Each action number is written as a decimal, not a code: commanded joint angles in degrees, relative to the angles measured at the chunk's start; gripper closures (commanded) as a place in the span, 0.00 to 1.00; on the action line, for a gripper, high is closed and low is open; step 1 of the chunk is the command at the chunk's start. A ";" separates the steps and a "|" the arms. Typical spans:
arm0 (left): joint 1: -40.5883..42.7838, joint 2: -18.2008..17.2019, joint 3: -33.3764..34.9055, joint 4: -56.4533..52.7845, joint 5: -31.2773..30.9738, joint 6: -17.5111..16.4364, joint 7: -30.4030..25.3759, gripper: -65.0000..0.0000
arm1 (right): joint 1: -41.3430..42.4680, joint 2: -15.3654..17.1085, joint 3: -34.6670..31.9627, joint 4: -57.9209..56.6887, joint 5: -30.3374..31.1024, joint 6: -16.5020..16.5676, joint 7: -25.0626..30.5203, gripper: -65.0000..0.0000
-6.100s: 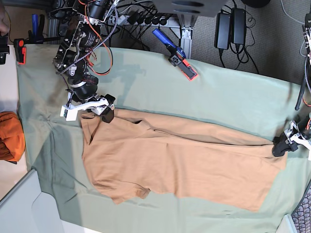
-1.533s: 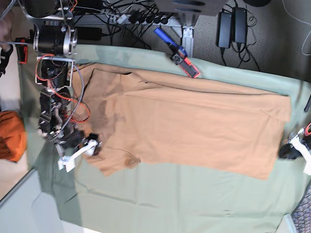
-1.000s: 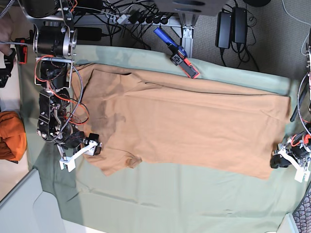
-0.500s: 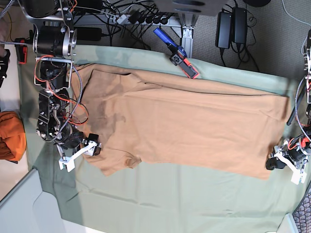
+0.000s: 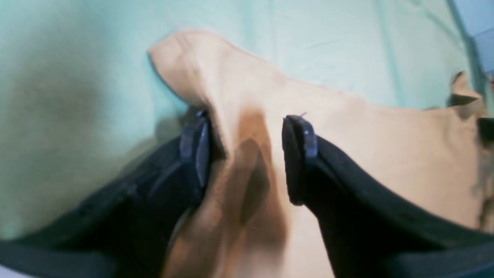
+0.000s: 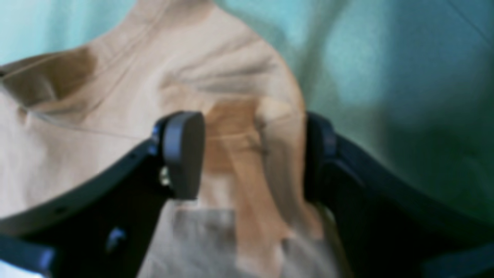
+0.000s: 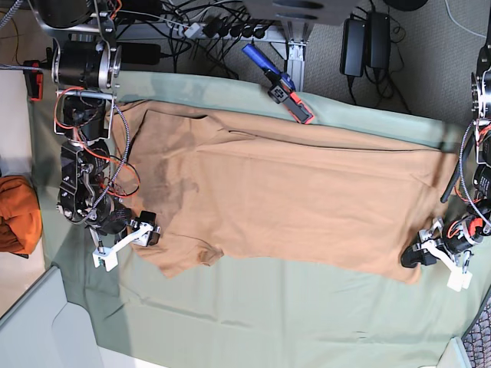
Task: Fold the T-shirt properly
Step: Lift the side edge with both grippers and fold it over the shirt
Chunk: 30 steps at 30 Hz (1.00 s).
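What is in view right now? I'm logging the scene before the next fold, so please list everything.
Light tan short-sleeved T-shirt: one, spread flat mid-table.
Sage-green cloth sheet: one, under the shirt, covering the table.
Vivid orange bunched cloth: one, at the base view's left edge.
Blue and red-orange clamp: one, on the sheet's far edge.
Black power adapters: two, on the floor beyond the table.
Right tool: black, jaws apart around a sleeve fold.
Left tool: black, jaws apart around the hem corner.
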 commanded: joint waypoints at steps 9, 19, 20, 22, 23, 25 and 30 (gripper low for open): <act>-1.46 -1.11 -0.22 1.11 -5.42 -1.78 0.85 0.89 | 1.03 0.28 0.04 1.03 1.40 5.84 -2.23 0.46; -1.44 -2.45 -0.22 1.11 -5.75 -1.78 -0.26 1.00 | 1.03 0.31 1.42 1.05 0.31 5.81 -1.31 1.00; -1.44 -2.97 -0.22 1.11 -5.75 -1.78 -0.22 1.00 | 1.03 0.31 2.19 1.07 0.31 5.81 -1.31 1.00; -1.44 -4.15 -0.24 1.14 -5.77 -1.78 -0.17 1.00 | 1.03 0.31 4.17 1.49 0.33 5.81 -1.36 1.00; -1.44 -4.79 -0.24 1.14 -5.97 -1.78 0.04 1.00 | 1.03 0.33 5.22 1.86 0.33 5.81 -1.44 1.00; -1.44 -5.88 -0.24 1.18 -7.67 -1.78 1.55 1.00 | 0.92 0.33 7.43 2.82 0.39 5.86 -2.34 1.00; -1.42 -7.56 -0.24 1.25 -16.48 -1.78 10.58 1.00 | -2.58 0.35 10.99 9.77 4.72 6.16 -5.62 1.00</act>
